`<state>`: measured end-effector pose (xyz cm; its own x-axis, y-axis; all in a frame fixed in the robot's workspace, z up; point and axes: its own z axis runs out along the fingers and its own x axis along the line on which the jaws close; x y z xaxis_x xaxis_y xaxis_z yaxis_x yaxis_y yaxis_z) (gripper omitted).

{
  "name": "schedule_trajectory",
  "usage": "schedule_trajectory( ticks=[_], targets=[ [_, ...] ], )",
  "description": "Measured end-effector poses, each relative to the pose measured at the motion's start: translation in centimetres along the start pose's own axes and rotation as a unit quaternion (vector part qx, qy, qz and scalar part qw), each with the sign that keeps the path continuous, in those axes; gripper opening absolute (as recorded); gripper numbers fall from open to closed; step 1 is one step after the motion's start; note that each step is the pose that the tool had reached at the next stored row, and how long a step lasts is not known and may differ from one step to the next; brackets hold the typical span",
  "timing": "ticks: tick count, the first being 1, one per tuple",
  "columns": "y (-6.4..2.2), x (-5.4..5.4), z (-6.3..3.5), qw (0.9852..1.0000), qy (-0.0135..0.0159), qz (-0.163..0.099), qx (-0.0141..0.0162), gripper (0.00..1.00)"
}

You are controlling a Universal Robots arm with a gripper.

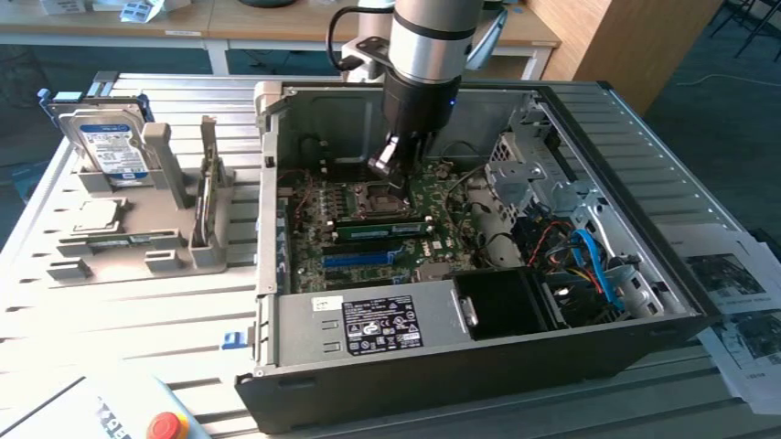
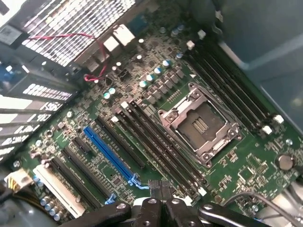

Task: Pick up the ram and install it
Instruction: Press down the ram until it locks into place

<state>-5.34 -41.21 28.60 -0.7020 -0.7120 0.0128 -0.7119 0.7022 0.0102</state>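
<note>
We see the gripper (image 1: 388,174) lowered inside the open computer case (image 1: 488,366), just above the motherboard (image 1: 422,242) near the empty CPU socket (image 2: 201,124). In the wrist view its fingers (image 2: 161,196) sit pressed close together at the edge of the picture, and nothing is pinched between them.

In the exterior view, a green strip with a whitish label, the ram (image 1: 380,228), lies across the board just in front of the gripper and appears to sit in a slot. The wrist view shows long dark memory slots (image 2: 163,142) beside the socket, and further off a long blue slot (image 2: 110,153) among black ones.

Toward the front of the case we see the power supply (image 1: 366,325) with its label, and, on the exterior view's right, a tangle of blue and coloured cables (image 1: 592,265).

Outside the case, on the exterior view's left, a grey holder (image 1: 134,247) stands on the slatted tabletop (image 1: 134,311). It carries a silver hard drive (image 1: 108,146) with a blue-white label, upright, and a thin upright board (image 1: 208,183) beside it.
</note>
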Motion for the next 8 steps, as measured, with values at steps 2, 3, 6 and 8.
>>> schedule_trajectory(
  ticks=[2,3,6,8],
  targets=[
    [0.0,0.0,0.0,0.9999,-0.0003,0.012,0.0,0.1],
    [0.0,0.0,0.0,0.9999,-0.0005,0.017,0.0001,0.1],
    [0.0,0.0,0.0,0.9994,-0.0009,0.033,0.0002,0.1],
    [0.0,0.0,0.0,0.999,-0.0013,0.044,0.0002,0.1]
  ],
)
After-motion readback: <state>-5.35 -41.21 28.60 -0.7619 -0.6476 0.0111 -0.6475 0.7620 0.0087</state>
